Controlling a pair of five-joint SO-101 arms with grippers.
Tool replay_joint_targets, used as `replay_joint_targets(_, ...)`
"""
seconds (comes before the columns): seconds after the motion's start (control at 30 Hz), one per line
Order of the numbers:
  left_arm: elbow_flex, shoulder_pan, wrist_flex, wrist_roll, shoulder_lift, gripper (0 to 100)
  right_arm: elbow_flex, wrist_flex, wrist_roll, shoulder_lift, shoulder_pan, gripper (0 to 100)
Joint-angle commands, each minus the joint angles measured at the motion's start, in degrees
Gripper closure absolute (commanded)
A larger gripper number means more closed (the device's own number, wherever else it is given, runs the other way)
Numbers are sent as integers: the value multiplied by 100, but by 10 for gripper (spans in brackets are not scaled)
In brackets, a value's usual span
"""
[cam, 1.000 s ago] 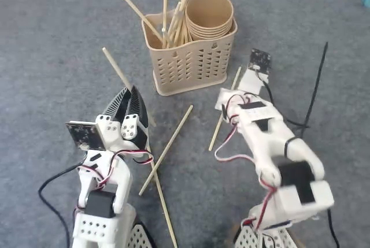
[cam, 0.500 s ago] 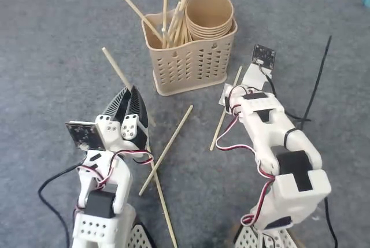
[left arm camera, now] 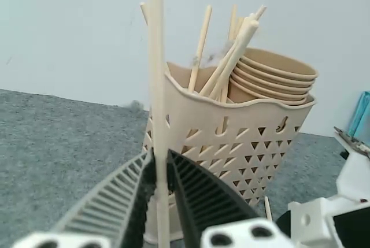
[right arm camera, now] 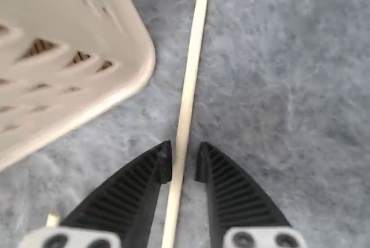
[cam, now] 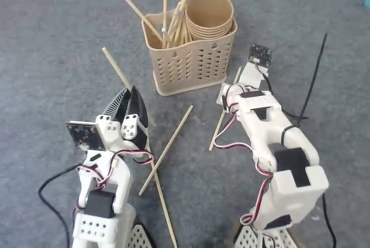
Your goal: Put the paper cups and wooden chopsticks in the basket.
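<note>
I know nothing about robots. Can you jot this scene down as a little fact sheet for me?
Basket: holds stacked paper cups and upright chopsticks
Left claw: shut on gripped chopstick
Right claw: open, astride floor chopstick beside the basket
Loose chopsticks: two more lying on the carpet

Both your arms point forward.
Your left gripper pinches a chopstick; your right gripper points down, jaws slightly parted.
</note>
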Motion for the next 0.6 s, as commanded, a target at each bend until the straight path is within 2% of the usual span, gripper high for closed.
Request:
replay_joint_targets(0.0,-31,-44,62,9,18,987,-492,382,88,-13,110,992)
replay_joint_targets(0.13,-31,-44,105,9,18,987,-879,1112,88,189,110,969)
replay_joint_targets(0.33,-31,-44,123,9,18,987,-1354,2246,97,312,242,991)
replay_joint_targets(0.57,-31,-44,123,9,18,987,-1143,3073,501,-989,418,991)
